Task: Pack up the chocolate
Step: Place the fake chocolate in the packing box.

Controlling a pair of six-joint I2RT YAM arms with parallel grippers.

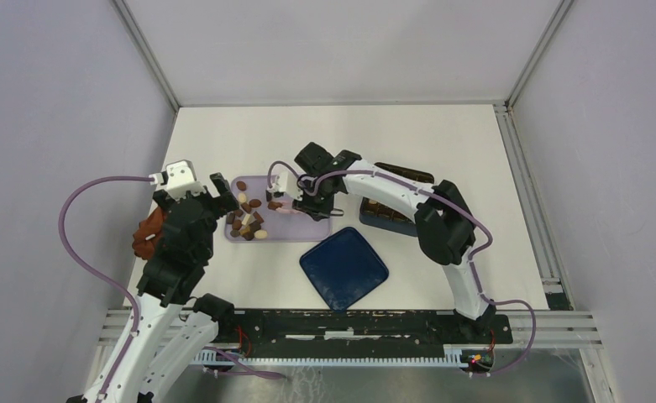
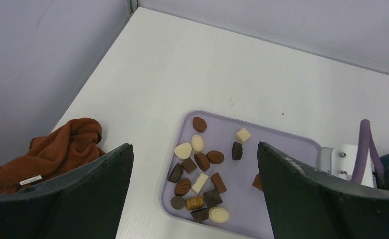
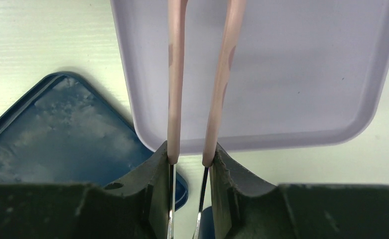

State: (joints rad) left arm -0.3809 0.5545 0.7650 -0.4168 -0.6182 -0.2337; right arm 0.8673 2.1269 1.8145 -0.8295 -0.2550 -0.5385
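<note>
Your right fingers (image 3: 152, 179) grip the pink tongs (image 3: 175, 74). Their tips already pinch a piece of chocolate from the lavender tray (image 2: 282, 144); carry it gently right to the divided box. Your left fingers (image 2: 97, 184) stand wide open, empty.

I work in a robot lab cell: plain panel walls (image 1: 55, 126) (pale lilac-grey), aluminium frame rails (image 1: 559, 322), and a white table (image 1: 341, 134).
</note>
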